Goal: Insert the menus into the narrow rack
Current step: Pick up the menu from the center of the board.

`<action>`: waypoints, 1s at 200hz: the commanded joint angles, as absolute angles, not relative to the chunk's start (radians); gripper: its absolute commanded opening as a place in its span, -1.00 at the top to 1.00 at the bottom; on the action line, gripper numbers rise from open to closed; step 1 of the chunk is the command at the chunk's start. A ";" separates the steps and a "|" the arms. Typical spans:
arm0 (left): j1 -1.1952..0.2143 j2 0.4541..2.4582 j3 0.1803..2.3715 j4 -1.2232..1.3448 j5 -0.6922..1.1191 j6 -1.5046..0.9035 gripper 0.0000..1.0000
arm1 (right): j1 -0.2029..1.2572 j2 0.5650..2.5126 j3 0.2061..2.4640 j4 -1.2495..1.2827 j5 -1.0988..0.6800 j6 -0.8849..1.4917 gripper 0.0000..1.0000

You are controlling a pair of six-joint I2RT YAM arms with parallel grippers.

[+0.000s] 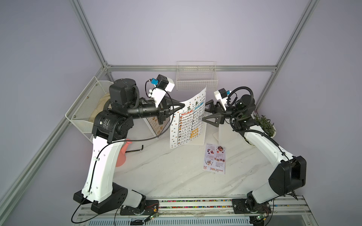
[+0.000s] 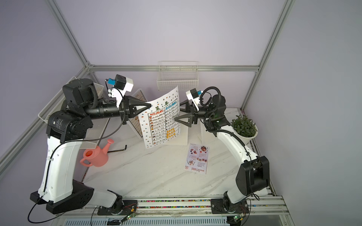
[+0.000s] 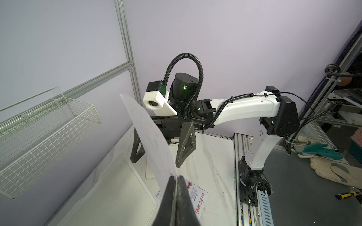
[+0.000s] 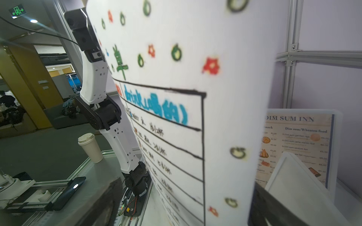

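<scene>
The white menu carries a black-ruled grid, green characters on top, orange and blue headings, and an edge dotted with little red and green marks. The "DIM SUM INN" menu is cream with brown lettering and a blue border. The small leaflet is pale with reddish food pictures. The surface is white marble with grey veins. A salmon-pink watering can and a green plant in a white pot add colour. The wire rack is white.

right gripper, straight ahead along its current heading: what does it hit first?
Most likely the grid menu. The open right gripper points at the sheet's free edge, one finger on each side, while the left gripper pinches the opposite edge. Depth is uncertain.
</scene>
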State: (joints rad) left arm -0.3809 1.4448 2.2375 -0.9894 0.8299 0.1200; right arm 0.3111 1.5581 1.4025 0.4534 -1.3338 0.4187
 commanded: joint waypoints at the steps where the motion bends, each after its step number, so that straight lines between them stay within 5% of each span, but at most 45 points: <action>1: -0.380 1.422 2.287 -0.979 0.828 0.143 1.00 | 0.321 1.575 1.417 0.477 -1.378 0.427 -0.91; 69: -0.374 1.422 2.281 -0.995 0.746 0.164 1.00 | 0.323 1.566 1.418 0.459 -1.373 0.428 -0.79; 200: -0.371 1.380 2.239 -0.874 0.602 0.093 1.00 | 0.331 1.480 1.356 0.465 -1.311 0.444 0.16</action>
